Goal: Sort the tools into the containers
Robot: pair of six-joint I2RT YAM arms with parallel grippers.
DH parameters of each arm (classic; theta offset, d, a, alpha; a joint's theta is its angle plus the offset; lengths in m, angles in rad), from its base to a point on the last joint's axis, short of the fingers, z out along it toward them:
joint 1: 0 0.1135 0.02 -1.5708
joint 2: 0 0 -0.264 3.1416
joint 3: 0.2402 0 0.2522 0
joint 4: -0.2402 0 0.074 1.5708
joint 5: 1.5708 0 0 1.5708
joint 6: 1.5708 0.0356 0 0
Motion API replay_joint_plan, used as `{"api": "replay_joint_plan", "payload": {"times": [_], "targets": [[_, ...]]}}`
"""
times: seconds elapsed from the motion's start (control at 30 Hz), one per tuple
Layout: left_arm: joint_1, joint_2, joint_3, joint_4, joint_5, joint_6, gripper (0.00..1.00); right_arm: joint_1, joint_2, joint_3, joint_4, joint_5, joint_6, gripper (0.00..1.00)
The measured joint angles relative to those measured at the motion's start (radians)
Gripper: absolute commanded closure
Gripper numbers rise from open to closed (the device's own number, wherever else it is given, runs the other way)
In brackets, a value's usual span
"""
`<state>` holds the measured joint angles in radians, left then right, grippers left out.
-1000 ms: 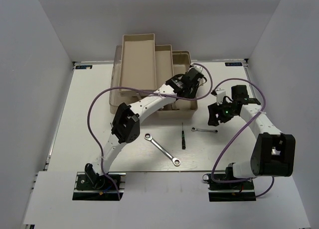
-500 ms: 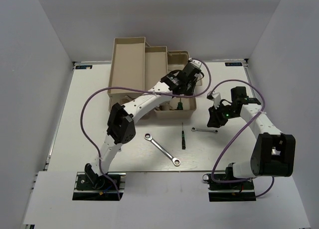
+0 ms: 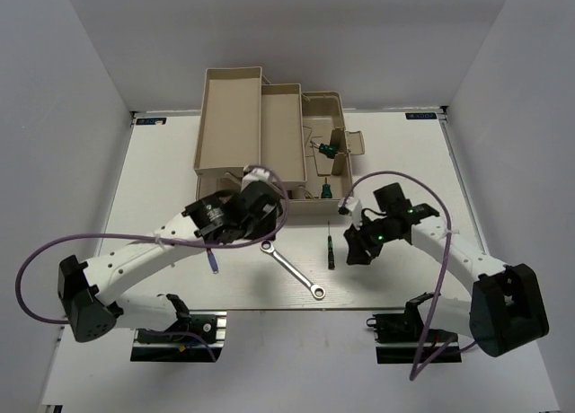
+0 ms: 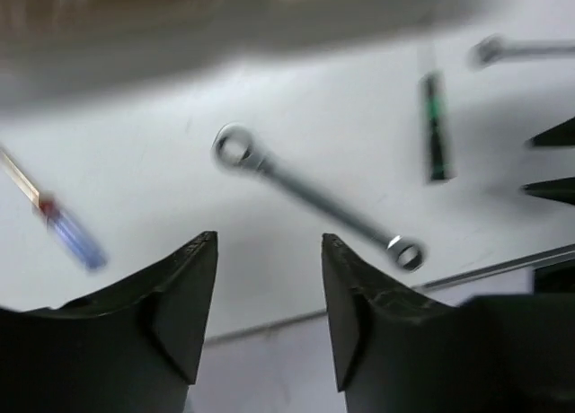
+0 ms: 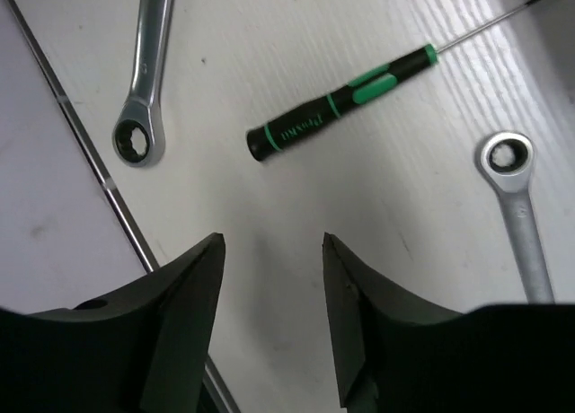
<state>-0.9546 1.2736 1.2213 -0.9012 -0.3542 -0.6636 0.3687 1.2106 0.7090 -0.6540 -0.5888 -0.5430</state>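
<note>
- Far left on the white table, a thin blue-and-red-handled screwdriver lies loose on the surface, near your left wrist. Nothing touches it.
- Your left gripper hangs above the table, in front of the toolbox. Its black fingers stand about halfway apart, with nothing between them and nothing touched.
- The long silver wrench lies flat and diagonal. One end points toward the toolbox, and the other sits near the table's near edge.
- Behind it, the beige plastic fold-out toolbox has its long trays stepped open side by side.
- The toolbox's right-hand compartment holds green-handled screwdrivers. One lies mid-compartment and one lies against the near wall.
- A slim black-and-green screwdriver lies on the table between the long wrench and your right gripper. Its shaft points toward the toolbox.
- Your right gripper hovers over bare table with its fingers roughly half open. It is empty and in contact with nothing.
- The short silver wrench lies flat on the table just beside your right gripper. It is clear in the wrist view, but the overhead view mostly hides it under the gripper body.
</note>
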Motion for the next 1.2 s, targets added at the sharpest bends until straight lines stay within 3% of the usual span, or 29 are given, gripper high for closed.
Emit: {"api": "replay_joint_plan", "payload": {"times": [0.2,0.53,0.73,0.87,1.1,1.17,1.2], "targets": [[-0.027,-0.079,-0.217,-0.162,-0.030,-0.210,0.23,0.181,0.051,-0.009,0.156,0.185,0.304,0.37],[-0.015,-0.111,-0.346,-0.219,-0.115,-0.346,0.17,0.291,0.274,0.114,0.261,0.408,0.631,0.37],[0.002,-0.220,-0.420,-0.219,-0.148,-0.399,0.17,0.366,0.290,0.110,0.296,0.536,0.712,0.51],[0.018,-0.255,-0.504,-0.195,-0.147,-0.420,0.16,0.395,0.290,0.080,0.311,0.591,0.731,0.66],[0.060,-0.227,-0.585,-0.110,-0.132,-0.431,0.14,0.399,0.296,0.069,0.309,0.615,0.746,0.71],[0.075,-0.217,-0.607,-0.074,-0.127,-0.433,0.14,0.399,0.306,0.079,0.304,0.616,0.745,0.81],[0.085,-0.214,-0.620,-0.052,-0.124,-0.433,0.14,0.399,0.314,0.087,0.301,0.616,0.746,0.91]]}}
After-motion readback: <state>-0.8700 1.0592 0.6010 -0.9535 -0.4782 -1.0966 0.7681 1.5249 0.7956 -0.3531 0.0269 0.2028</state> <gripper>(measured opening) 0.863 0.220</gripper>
